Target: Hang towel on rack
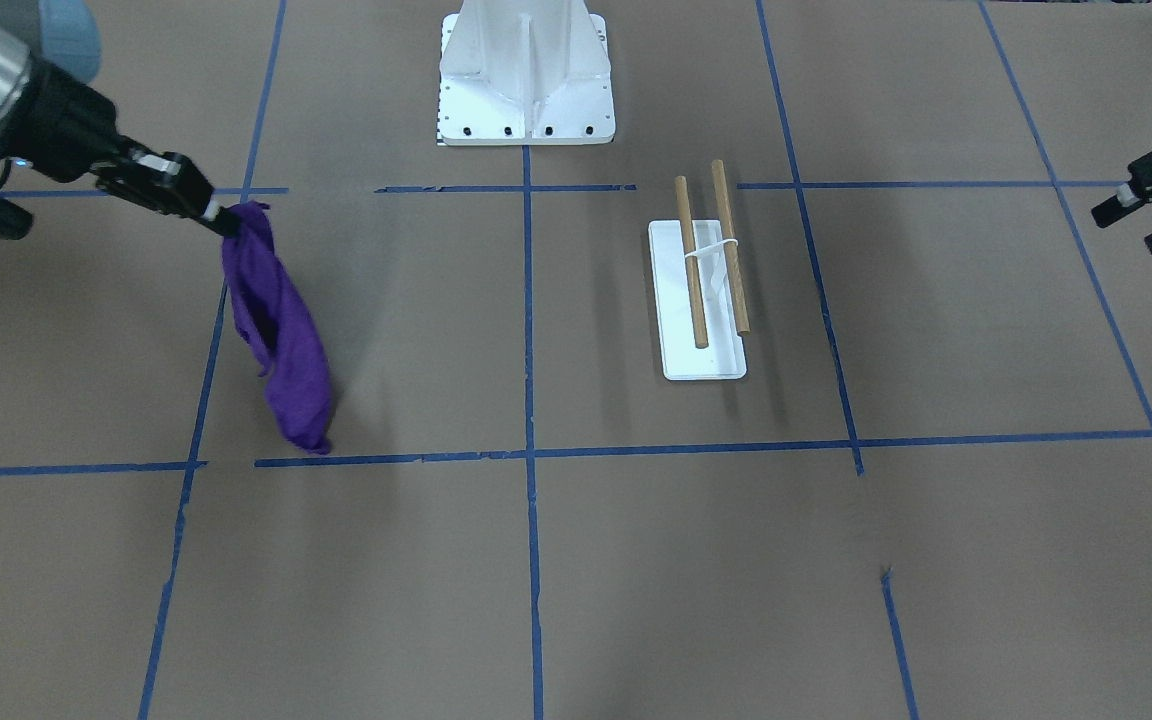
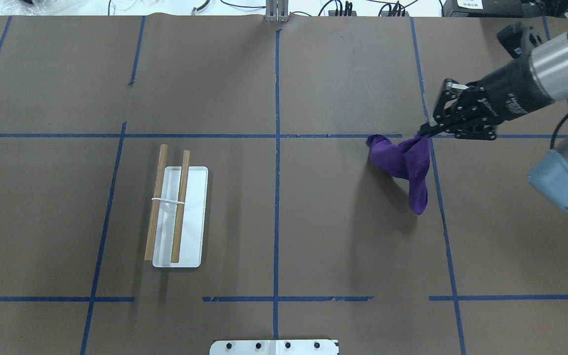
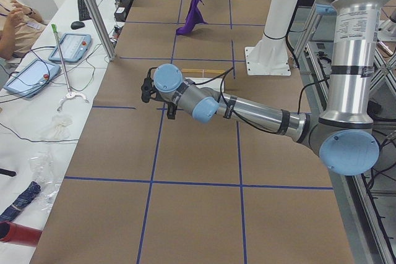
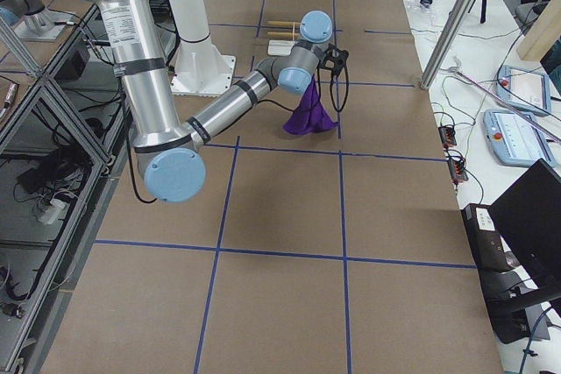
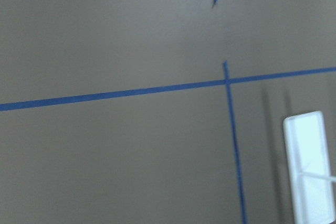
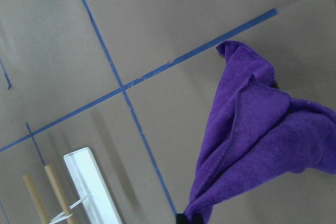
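Note:
My right gripper is shut on the top corner of a purple towel and holds it up over the brown table. The towel hangs down from the fingertips; it also shows in the overhead view and the right wrist view. I cannot tell whether its lower end touches the table. The rack stands far off on the table's other half: a flat white base with two parallel wooden dowels, nothing on them. My left gripper is open and empty, beyond the rack near the table's end.
The white bolted robot pedestal stands at the table's robot side, between the two arms. Blue tape lines divide the brown table top. Beside the table runs a side bench with tablets and a metal post.

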Robot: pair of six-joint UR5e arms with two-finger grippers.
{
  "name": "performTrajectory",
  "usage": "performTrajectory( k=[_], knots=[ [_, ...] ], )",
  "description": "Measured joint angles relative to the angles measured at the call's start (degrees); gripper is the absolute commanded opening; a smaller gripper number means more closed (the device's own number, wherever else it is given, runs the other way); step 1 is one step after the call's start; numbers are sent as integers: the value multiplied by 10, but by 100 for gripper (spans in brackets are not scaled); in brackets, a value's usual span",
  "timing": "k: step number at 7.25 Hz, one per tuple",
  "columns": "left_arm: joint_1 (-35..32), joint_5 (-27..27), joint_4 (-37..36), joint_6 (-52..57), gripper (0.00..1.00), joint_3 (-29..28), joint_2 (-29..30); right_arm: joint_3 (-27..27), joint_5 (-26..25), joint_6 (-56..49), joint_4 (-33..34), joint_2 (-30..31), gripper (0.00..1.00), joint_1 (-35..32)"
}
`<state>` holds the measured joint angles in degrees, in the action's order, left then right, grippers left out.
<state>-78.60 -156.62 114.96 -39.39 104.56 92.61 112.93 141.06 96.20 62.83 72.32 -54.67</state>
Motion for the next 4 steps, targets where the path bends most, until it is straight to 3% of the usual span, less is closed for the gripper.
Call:
performTrajectory(
  k=[2,4],
  knots=[
    [67,18,43,-220,100,0,103,1,-73,98,0,-68,0,76],
    [153,97,50,-353,100,15,177,0,-135,157,0,-115,0,133]
  ],
)
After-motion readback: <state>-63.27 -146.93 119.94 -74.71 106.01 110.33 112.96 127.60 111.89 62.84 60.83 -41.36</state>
